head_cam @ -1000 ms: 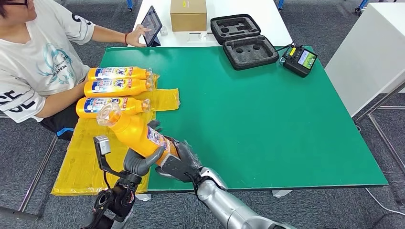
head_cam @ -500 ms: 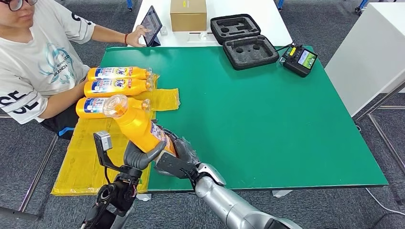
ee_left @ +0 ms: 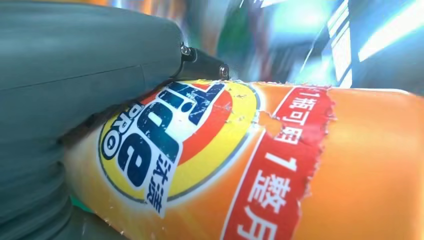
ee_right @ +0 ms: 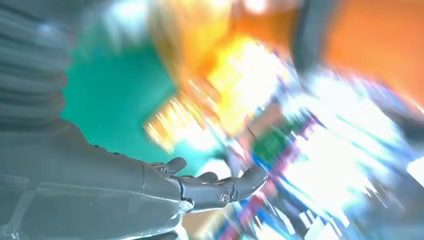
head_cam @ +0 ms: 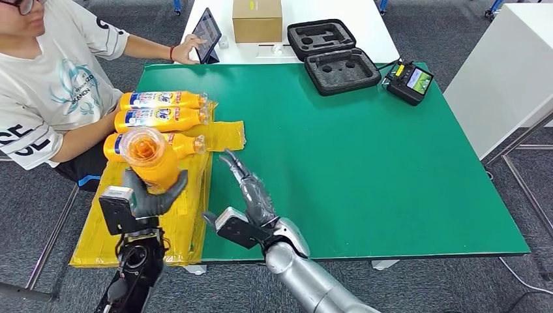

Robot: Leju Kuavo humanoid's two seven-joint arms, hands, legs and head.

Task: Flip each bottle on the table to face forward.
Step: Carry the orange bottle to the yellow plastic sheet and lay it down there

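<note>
My left hand grips an orange detergent bottle above the yellow sheet, its clear cap pointing up toward the camera. The left wrist view shows that bottle's label close up, pressed against my left hand. My right hand is flat and open over the green table, just right of the sheet, holding nothing; the right wrist view shows its fingers stretched out against a blurred background. Three more orange bottles lie side by side on the sheet, caps to the right.
A person sits at the table's left side, one hand on a tablet. At the far end stand a cardboard box, an open black foam case and a black controller.
My right hand let go of the bottle and opened flat. My left hand carried the bottle left over the yellow sheet and turned it upright, cap toward the camera.
</note>
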